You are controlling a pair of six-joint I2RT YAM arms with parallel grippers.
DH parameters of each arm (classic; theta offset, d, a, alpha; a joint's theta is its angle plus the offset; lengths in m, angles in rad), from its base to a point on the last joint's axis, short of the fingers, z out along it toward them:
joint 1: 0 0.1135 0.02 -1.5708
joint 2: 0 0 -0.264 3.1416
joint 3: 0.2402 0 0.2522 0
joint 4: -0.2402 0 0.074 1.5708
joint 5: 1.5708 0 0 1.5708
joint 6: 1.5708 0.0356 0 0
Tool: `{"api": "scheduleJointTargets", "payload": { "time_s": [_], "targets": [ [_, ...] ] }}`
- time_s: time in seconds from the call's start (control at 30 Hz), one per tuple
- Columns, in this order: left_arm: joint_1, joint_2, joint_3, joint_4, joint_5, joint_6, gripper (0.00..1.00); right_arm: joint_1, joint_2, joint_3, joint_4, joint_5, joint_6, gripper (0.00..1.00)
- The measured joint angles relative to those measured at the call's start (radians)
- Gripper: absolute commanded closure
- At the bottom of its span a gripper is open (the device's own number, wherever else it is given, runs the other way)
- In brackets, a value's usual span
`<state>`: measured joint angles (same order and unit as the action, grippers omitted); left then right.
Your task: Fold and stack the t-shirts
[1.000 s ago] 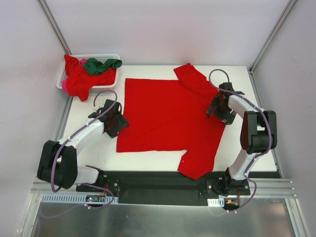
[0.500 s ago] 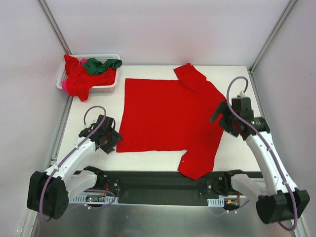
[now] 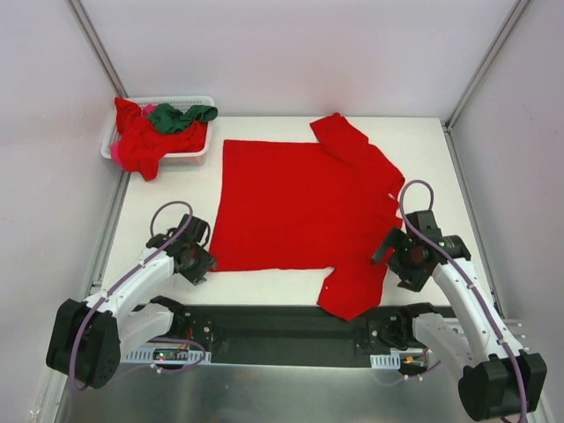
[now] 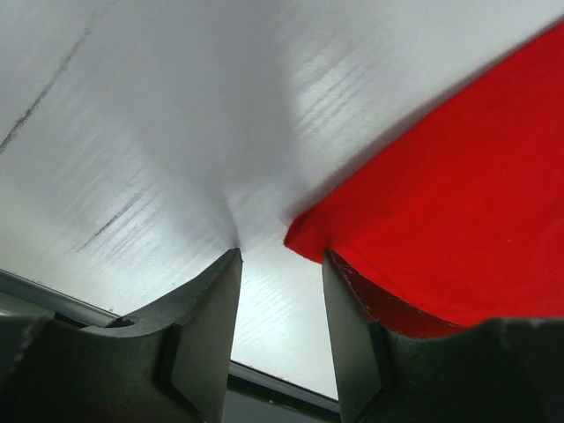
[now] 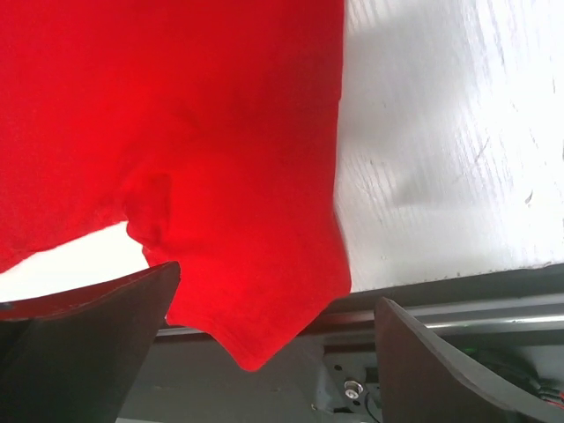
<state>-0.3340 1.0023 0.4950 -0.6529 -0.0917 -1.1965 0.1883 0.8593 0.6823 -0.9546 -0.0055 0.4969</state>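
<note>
A large red t-shirt (image 3: 300,207) lies spread flat on the white table (image 3: 159,198). Its near sleeve (image 3: 352,286) reaches over the front edge. My left gripper (image 3: 203,261) sits low at the shirt's near-left corner (image 4: 300,240). It is open by a narrow gap that shows bare table and the tip of the shirt's corner, and the cloth lies just ahead of one finger (image 4: 352,335). My right gripper (image 3: 384,256) hovers wide open over the near sleeve (image 5: 256,264), with nothing between its fingers. More t-shirts, red (image 3: 139,145) and dark green (image 3: 181,115), are heaped at the back left.
A white lattice basket (image 3: 199,100) at the back-left corner holds the heaped shirts, one red shirt spilling over its front. A black rail (image 3: 282,330) runs along the table's near edge. Metal frame posts (image 3: 97,48) stand at the back corners.
Both arms pulled back toward the near edge. The left gripper came down to the shirt's near-left corner and narrowed. The right gripper moved from the shirt's right edge to the near sleeve.
</note>
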Motion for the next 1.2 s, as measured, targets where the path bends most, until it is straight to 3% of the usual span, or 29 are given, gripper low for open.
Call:
{"api": "scheduleJointTargets", "payload": {
  "time_s": [0.37,0.47,0.5,0.8,0.97,1.2],
  "targets": [
    [0.0,0.005,-0.021,0.023,-0.072,-0.04,0.73,0.007,-0.031,-0.019,-0.045,-0.051,-0.016,0.09],
    [0.0,0.005,-0.032,0.049,-0.073,-0.047,0.87,0.032,-0.027,-0.047,-0.05,-0.063,-0.029,0.13],
    [0.0,0.005,-0.035,0.057,-0.073,-0.051,1.0,0.044,-0.027,-0.056,-0.05,-0.065,-0.034,0.13],
    [-0.001,-0.022,-0.066,0.108,-0.071,-0.076,1.0,0.172,0.037,-0.144,0.001,-0.087,-0.041,0.2],
    [-0.001,-0.003,-0.058,0.117,-0.07,-0.074,1.0,0.229,0.056,-0.168,0.06,-0.085,-0.03,0.29],
    [-0.001,0.012,-0.049,0.119,-0.071,-0.068,1.0,0.3,0.064,-0.201,0.08,-0.045,0.029,0.31]
  ]
}}
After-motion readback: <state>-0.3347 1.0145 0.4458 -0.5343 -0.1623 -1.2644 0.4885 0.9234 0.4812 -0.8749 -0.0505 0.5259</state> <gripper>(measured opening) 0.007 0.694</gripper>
